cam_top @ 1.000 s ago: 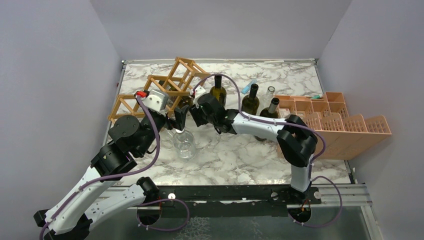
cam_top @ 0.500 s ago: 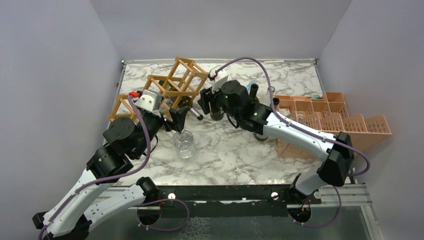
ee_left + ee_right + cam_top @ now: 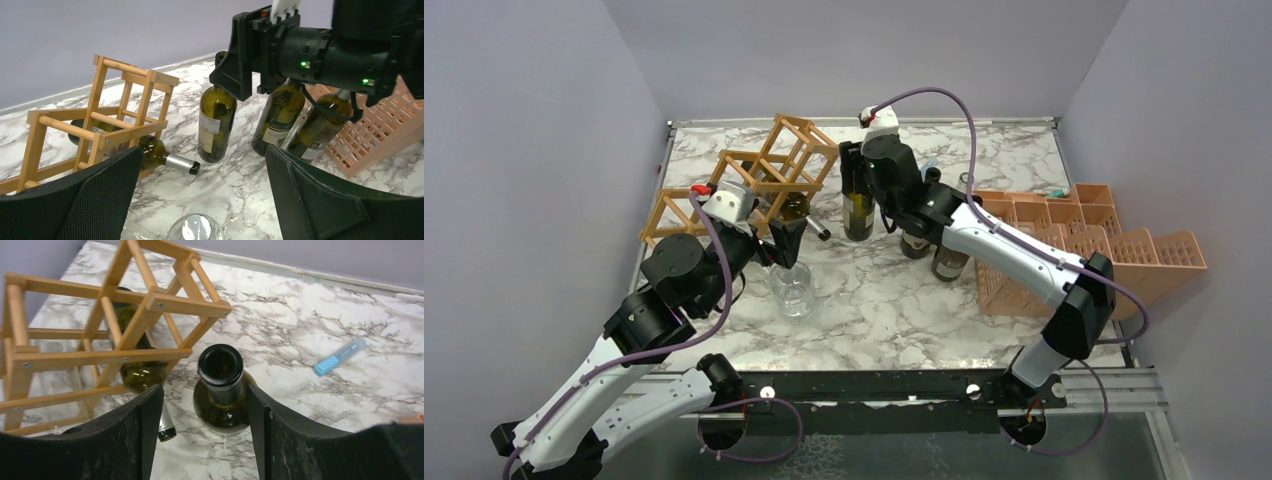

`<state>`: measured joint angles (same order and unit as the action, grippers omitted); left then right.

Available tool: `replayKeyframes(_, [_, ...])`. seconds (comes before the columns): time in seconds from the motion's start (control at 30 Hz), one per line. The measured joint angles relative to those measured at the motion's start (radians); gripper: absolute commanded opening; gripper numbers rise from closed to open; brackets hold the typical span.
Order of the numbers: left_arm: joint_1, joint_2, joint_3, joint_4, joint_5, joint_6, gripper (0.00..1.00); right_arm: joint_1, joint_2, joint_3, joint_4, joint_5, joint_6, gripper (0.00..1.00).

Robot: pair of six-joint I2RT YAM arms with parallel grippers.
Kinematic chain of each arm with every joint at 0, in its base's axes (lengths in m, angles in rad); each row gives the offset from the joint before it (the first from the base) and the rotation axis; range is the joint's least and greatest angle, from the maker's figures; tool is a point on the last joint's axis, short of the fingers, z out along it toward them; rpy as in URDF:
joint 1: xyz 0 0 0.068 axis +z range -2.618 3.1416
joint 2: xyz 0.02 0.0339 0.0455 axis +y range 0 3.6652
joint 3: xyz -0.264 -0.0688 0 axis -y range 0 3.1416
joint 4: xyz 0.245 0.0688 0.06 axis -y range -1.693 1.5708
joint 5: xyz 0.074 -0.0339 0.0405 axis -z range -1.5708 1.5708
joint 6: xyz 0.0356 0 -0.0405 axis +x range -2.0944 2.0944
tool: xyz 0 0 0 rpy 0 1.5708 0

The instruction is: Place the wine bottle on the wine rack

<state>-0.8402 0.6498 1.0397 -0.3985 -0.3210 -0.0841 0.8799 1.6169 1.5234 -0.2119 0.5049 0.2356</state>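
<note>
Glass makes the wine bottle [image 3: 858,208] heavy, rigid, smooth and breakable, so it probably wants a firm hold rather than a hard squeeze. It stands upright and uncorked on the desk [image 3: 894,300], just beside the right end of the wine rack [image 3: 774,165] and apart from its bars. The right jaws hang over it, spread, one to each side of the neck just below the mouth. The right wrist view shows a gap on both sides, so nothing is pinched yet. The neck is the slim part that fits between them, and the lip at the mouth should check a slide, but a hold there would let the heavy body swing once lifted. Laying it into a diamond opening likely means tipping it level, where a slick neck could twist in the grip. A second bottle [image 3: 796,208] lies in the rack's lower opening, its neck poking out towards the upright one. The left jaws, in front of the rack, are spread wide and hold nothing, poised above a clear glass vessel [image 3: 792,288]. More dark bottles [image 3: 949,265] stand farther right of the rack, beside a pink crate [image 3: 1114,255].
</note>
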Motion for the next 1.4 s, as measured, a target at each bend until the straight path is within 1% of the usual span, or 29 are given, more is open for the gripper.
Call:
replayKeyframes(0.17, [0.0,0.005,-0.01,0.0,0.006,-0.013,0.99,-0.039,0.082,0.037,-0.023,0.007,0.0,0.61])
replayKeyframes(0.33, [0.0,0.022,-0.01,0.0,0.015,-0.023,0.99,-0.056,0.144,0.05,-0.022,0.006,-0.037,0.52])
replayKeyframes(0.5, [0.0,0.04,-0.016,0.001,0.028,-0.028,0.99,-0.056,0.152,0.045,0.012,0.003,-0.107,0.38])
replayKeyframes(0.67, [0.0,0.069,-0.018,0.004,0.056,-0.028,0.99,-0.056,0.146,0.018,0.075,-0.029,-0.159,0.14])
replayKeyframes(0.83, [0.0,0.103,-0.031,0.031,0.083,-0.027,0.99,-0.056,0.1,-0.037,0.095,-0.076,-0.206,0.02])
replayKeyframes(0.97, [0.0,0.13,-0.067,0.076,0.109,-0.027,0.99,-0.056,0.022,-0.096,0.052,-0.117,-0.23,0.01])
replayKeyframes(1.1, [0.0,0.169,-0.113,0.161,0.149,-0.029,0.99,-0.057,-0.105,-0.158,-0.024,-0.168,-0.229,0.01])
replayKeyframes(1.4, [0.0,0.284,-0.222,0.396,0.333,-0.055,0.99,-0.057,-0.435,-0.211,-0.171,-0.288,-0.169,0.01])
